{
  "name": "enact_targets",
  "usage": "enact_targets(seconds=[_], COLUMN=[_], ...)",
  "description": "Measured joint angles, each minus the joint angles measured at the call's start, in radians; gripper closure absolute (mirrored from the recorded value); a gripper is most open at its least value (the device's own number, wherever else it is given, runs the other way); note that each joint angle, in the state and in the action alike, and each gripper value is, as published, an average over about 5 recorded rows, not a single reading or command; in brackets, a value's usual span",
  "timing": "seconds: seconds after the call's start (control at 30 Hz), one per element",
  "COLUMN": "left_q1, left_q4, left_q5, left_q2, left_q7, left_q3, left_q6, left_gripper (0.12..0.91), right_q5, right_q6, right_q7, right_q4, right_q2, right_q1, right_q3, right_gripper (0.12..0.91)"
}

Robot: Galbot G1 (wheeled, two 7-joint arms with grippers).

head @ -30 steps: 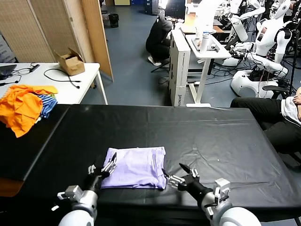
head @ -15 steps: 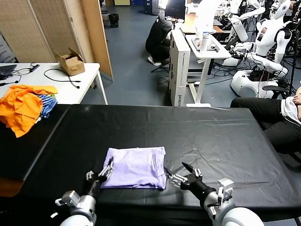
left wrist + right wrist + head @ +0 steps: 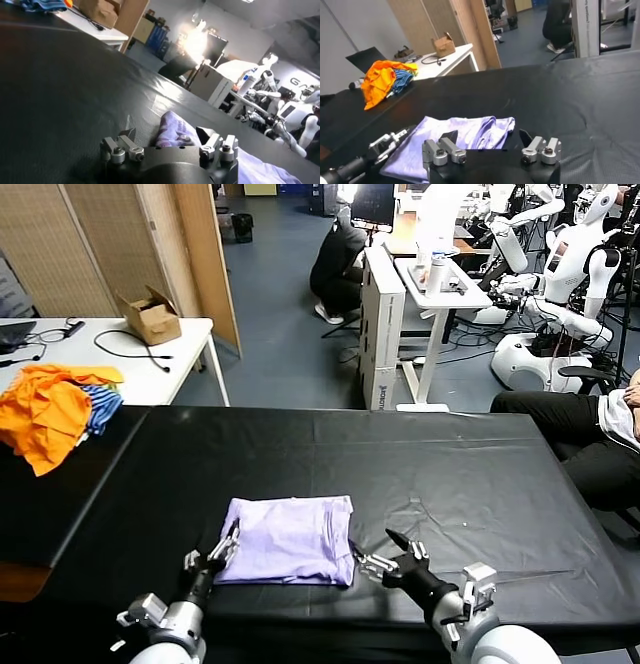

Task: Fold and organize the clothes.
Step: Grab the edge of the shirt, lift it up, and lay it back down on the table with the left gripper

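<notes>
With the T-shirt [image 3: 290,539] lying folded into a compact rectangle near the front edge of the black table [image 3: 450,474], both claws stand wide and hold nothing. Left gripper [image 3: 222,546] sits at the shirt's near-left corner, right gripper [image 3: 385,556] just beside its near-right corner; this flanking placement suggests either a further fold or a finished one. An orange heap [image 3: 45,409] lies well apart.

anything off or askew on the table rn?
Nothing stands out. The folded lavender cotton T-shirt lies flat near the black table front edge; open left gripper and right gripper flank it.
</notes>
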Motion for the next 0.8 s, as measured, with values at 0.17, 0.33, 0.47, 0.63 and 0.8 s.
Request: enact_targets(seconds=[0.17, 0.33, 0.47, 0.63, 0.8], left_q1=[0.003, 0.011, 0.014, 0.021, 0.024], left_q4=[0.008, 0.005, -0.003, -0.022, -0.033], left_q5=[-0.032, 0.042, 0.082, 0.088, 0.092], left_q2=[-0.006, -0.010, -0.007, -0.005, -0.009], left_q7=[0.004, -0.003, -0.007, -0.008, -0.008], left_q3=[0.000, 0.005, 0.008, 0.010, 0.015], left_q6=[0.001, -0.017, -0.020, -0.018, -0.018], left_gripper=[0.233, 0.343, 0.396, 0.426, 0.422], right_q5=[0.000, 0.002, 0.004, 0.004, 0.005], right_q6=[0.000, 0.000, 0.000, 0.000, -0.001], right_q7=[-0.001, -0.001, -0.001, -0.001, -0.001], right_q4=[0.000, -0.003, -0.005, -0.006, -0.006], right_q2=[0.000, 0.002, 0.004, 0.005, 0.006], right_q1=[0.002, 0.010, 0.012, 0.013, 0.016], right_q3=[0.000, -0.002, -0.003, -0.004, -0.005], right_gripper=[0.118, 0.118, 0.118, 0.118, 0.118])
